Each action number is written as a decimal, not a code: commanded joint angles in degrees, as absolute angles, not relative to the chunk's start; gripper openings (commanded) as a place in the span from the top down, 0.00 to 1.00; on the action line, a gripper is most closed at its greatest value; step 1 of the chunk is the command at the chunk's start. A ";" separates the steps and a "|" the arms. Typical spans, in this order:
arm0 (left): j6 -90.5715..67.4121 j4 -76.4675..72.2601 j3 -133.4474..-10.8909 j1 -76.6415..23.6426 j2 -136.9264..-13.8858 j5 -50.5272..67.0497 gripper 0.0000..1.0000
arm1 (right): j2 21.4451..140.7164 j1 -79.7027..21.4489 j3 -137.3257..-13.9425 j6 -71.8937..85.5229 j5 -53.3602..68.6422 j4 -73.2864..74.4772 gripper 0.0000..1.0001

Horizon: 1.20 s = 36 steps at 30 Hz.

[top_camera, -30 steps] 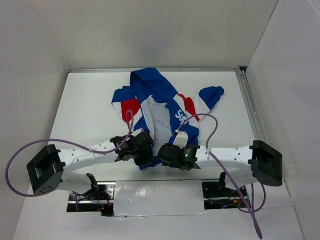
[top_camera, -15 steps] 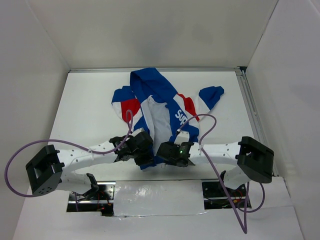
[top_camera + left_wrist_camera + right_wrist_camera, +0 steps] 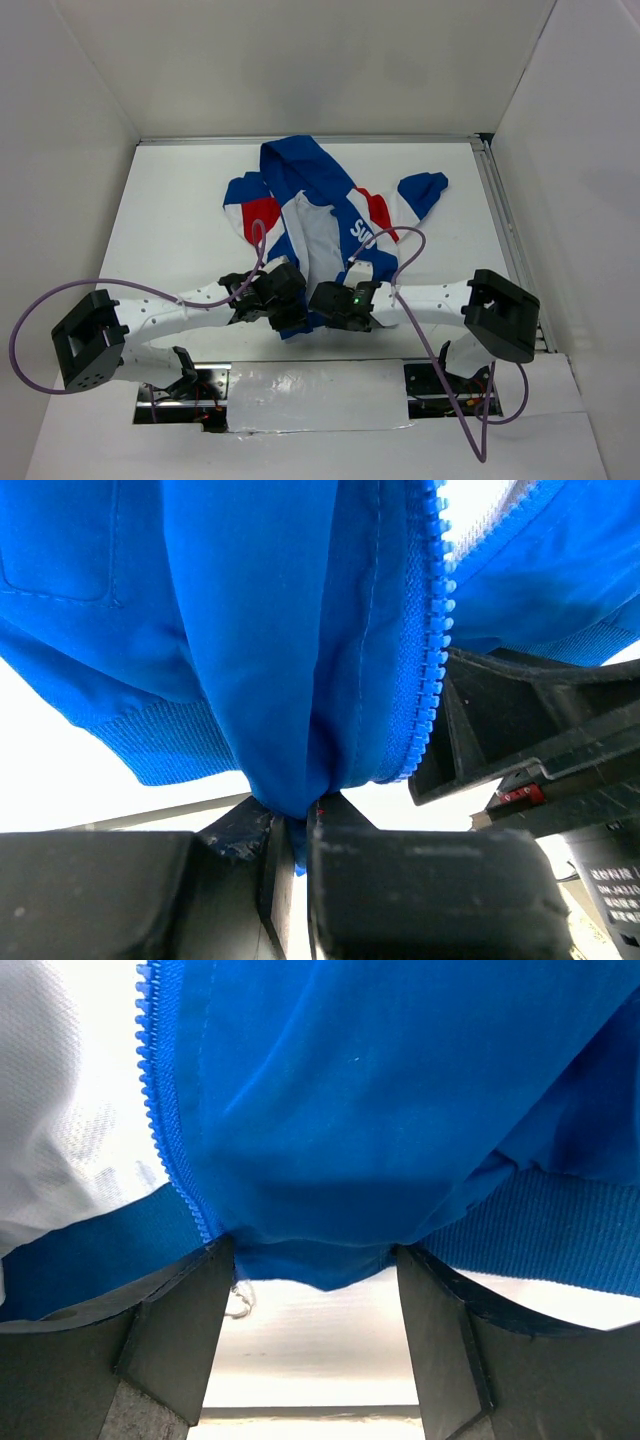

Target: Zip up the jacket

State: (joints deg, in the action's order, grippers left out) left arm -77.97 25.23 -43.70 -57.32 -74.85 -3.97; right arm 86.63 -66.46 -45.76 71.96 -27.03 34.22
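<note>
Top view: over the last second the right arm's elbow has swung in toward centre and the right gripper (image 3: pixel 326 302) has slid left along the hem. The left arm has not shifted. The jacket (image 3: pixel 320 215) lies front-up and unzipped mid-table (image 3: pixel 180 220), hood away from the arms, essentially undisturbed.

Left gripper (image 3: pixel 295 840): clamped tight on the hem of its front panel, beside the zipper teeth (image 3: pixel 432 650).
Right gripper (image 3: pixel 315 1260): fingers wide, the other panel's hem corner bunched between them, not yet pinched.

Judgement: both zipper ends are now almost together. The right side needs a grip before the ends can be engaged.
</note>
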 commanded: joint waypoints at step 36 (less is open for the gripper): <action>-72.78 18.45 -48.16 -48.26 -92.63 -1.06 1.00 | 83.42 -63.63 -40.27 70.49 -22.06 33.32 0.51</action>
